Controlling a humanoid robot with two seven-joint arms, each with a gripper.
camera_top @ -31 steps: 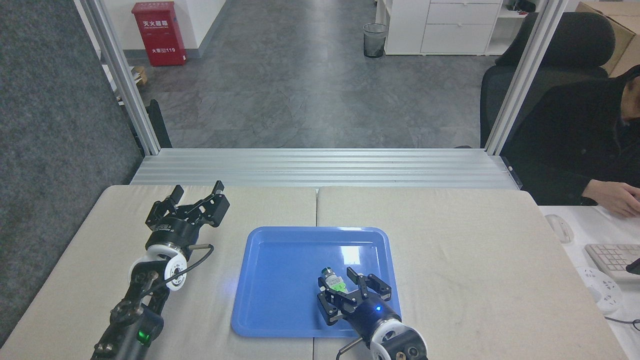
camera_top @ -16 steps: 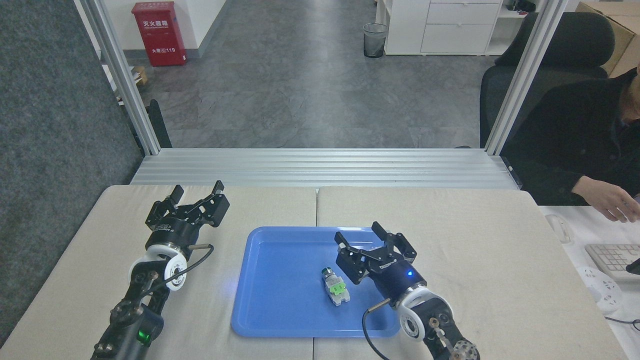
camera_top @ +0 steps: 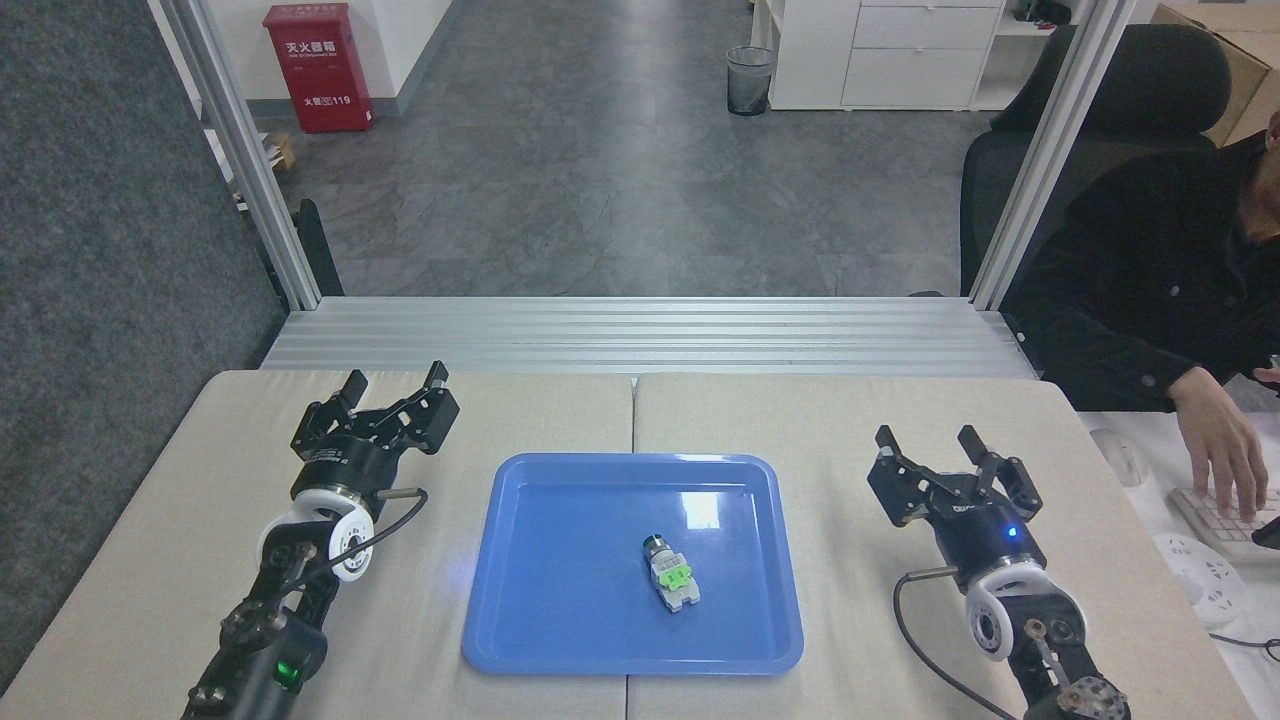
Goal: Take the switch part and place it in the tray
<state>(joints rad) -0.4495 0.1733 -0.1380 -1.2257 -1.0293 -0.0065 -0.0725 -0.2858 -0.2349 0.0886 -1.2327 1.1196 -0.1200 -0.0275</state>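
Switch part point(camera_top: 671, 574) lies flat inside the blue tray point(camera_top: 540, 640), right of tray centre, lower-middle of frame. Dark metallic cyl. end points toward top of frame, white-grey block end toward bottom, green clip in between. Nothing touches it; it sits well inside the raised rim, apart from every edge.

R gripper point(camera_top: 929, 447) is at right of frame, over the beige table pad point(camera_top: 900, 420), outside the tray and well apart from the part. Fingers spread, nothing between them. L gripper point(camera_top: 391, 382) is at left of frame, over the pad, off the tray's upper-left corner. Fingers also spread, empty.

Status, judged from layout: part is in tray and released, both arms clear of it, so pick + place look done. Nothing left that the task sentence asks for, as far as this view shows. No 2nd part visible on pad or tray.

Bkgd: person point(camera_top: 1150, 290) seated at upper right, hand on a keyboard point(camera_top: 1215, 520) at right edge; not involved w/ workspace.
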